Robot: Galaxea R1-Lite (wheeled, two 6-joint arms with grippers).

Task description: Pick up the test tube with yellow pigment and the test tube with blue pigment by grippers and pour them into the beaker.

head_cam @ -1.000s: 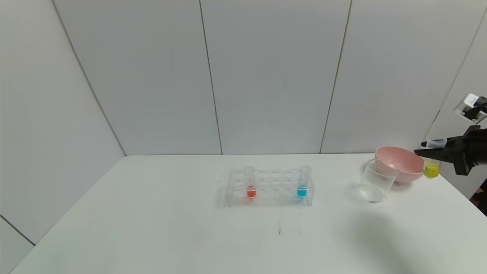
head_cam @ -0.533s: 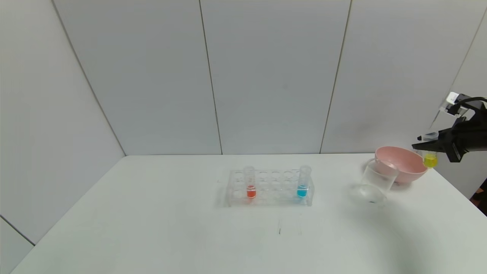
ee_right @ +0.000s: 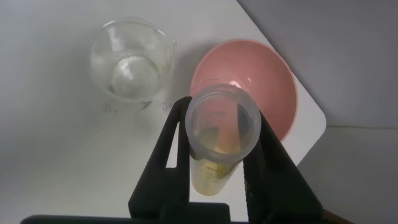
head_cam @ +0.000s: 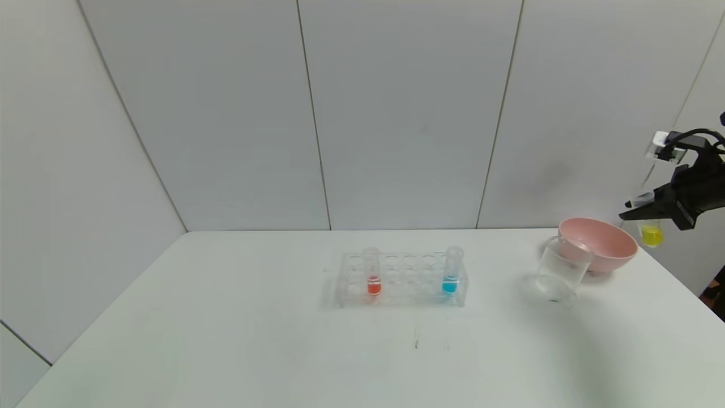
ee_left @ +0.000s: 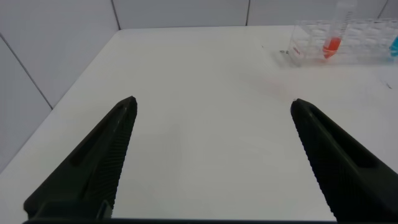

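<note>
My right gripper is shut on the test tube with yellow pigment and holds it upright, high above the table's far right edge, beyond the pink bowl. In the right wrist view the tube sits between the black fingers, its open mouth toward the camera. The beaker stands on the table in front of the bowl, left of and below the tube; it also shows in the right wrist view. The test tube with blue pigment stands in the rack's right end. My left gripper is open over bare table.
The clear rack stands mid-table and also holds a tube with red-orange liquid, seen in the left wrist view too. The pink bowl sits at the back right, near the table's edge. Grey wall panels close the back.
My right gripper has kept the yellow tube at about the same height and drifted slightly right. The rack, beaker and bowl have not moved.
</note>
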